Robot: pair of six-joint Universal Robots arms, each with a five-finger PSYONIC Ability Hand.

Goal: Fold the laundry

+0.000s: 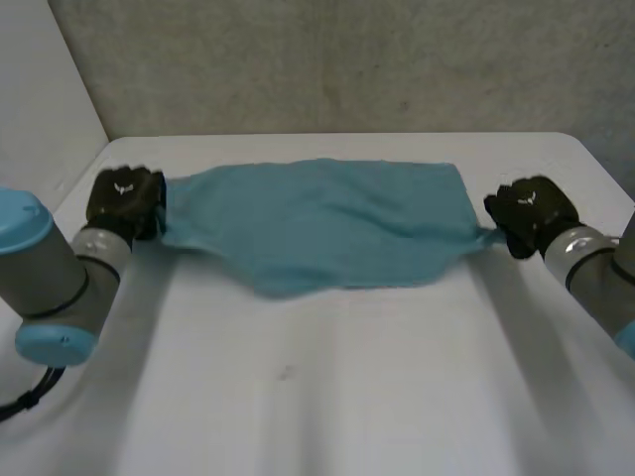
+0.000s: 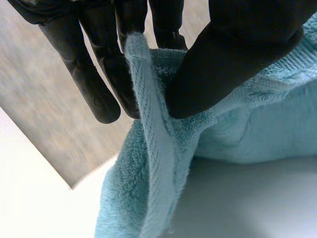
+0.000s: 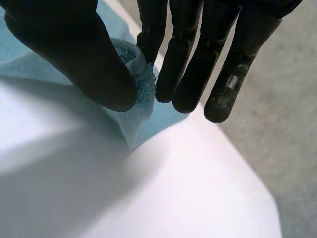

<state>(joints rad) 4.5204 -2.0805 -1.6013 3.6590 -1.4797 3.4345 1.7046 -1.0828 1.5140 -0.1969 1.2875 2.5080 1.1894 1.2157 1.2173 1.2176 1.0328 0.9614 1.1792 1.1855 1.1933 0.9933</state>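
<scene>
towel, teal and of terry cloth, is stretched between the two hands over the far half of the white table. its far edge is pulled nearly straight and its near edge sags toward the tabletop around the middle (whether it touches the surface there i cannot tell). the left hand has the towel's left end. in the left wrist view its thumb presses a hemmed edge of the cloth against the straight fingers, so this hand is pinched closed on the towel, and the hem stands up in a ridge between them. the right hand has the opposite end, where the cloth gathers to a narrow point. in the right wrist view its thumb pins a fuzzy corner against the nearest of its fingers, and the rest lie straight alongside. the hands are well apart, each near one side edge of the table. a grey wall stands behind the table.
</scene>
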